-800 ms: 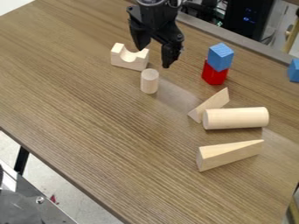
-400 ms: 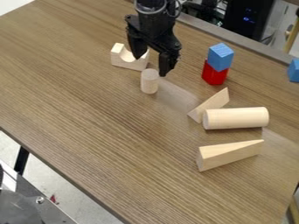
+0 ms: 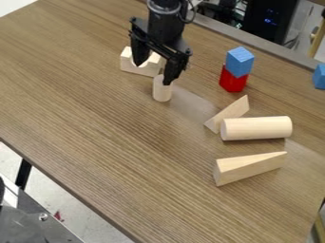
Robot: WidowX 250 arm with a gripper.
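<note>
1. Two black fingers of the gripper [image 3: 153, 73] stand wide apart with nothing clamped between them, above the far half of the wood-grained bench [image 3: 114, 142].
2. One fingertip covers part of the top of the small cylinder [image 3: 162, 93], a pale, smooth wooden piece standing upright; whether they touch, I cannot tell.
3. The notched block [image 3: 143, 70], pale wood with a rounded hollow, sits just beside that cylinder, partly hidden by the other finger.
4. Towards the bench's far edge, a grainy blue cube [image 3: 239, 61] rests on a glossy red block [image 3: 233, 81].
5. Nearer the right edge, a thin wooden triangle [image 3: 232, 114] stands close against one end of the large cylinder [image 3: 256, 128], which lies on its side.
6. The tapering wooden wedge [image 3: 249, 168] lies on the near side of them.
7. Another blue block [image 3: 320, 77] is by the far edge.
</note>
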